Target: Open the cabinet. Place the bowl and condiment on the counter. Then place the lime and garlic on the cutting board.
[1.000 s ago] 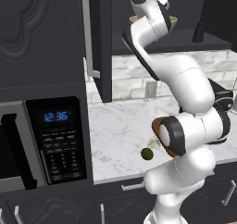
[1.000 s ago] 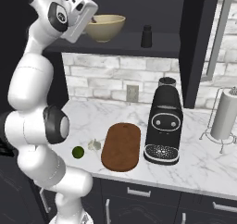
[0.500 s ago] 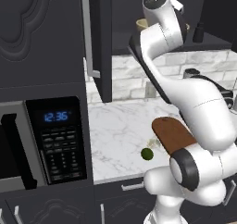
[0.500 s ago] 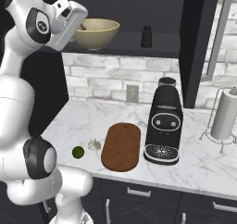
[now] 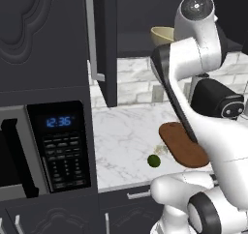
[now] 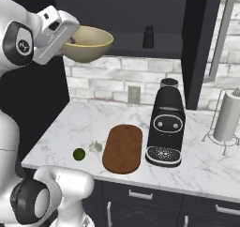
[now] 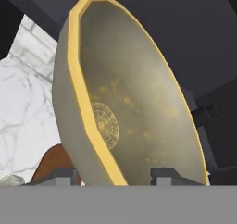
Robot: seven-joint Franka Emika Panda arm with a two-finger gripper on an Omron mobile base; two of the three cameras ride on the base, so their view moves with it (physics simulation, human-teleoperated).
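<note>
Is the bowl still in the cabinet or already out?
Out. The bowl hangs in the air in front of the open cabinet, its rim between the pincer's fingers, well above the counter, roughly level.

We see a black microwave point(image 5: 46, 151) built into the dark cabinetry at the left, its blue clock display point(image 5: 60, 121) glowing above a keypad point(image 5: 65, 160). A black coffee machine point(image 6: 165, 130) stands upright on the surface, just to the right of the wooden board, with a round grille at its base. Farther right, a roll of white paper towels point(image 6: 229, 117) sits upright on a thin wire holder. Behind them runs a backsplash of pale grey stone bricks point(image 6: 108, 83), with a small wall outlet point(image 6: 134, 94) set into it. Below the surface, dark drawer fronts point(image 6: 140, 198) carry short silver handles.
</note>
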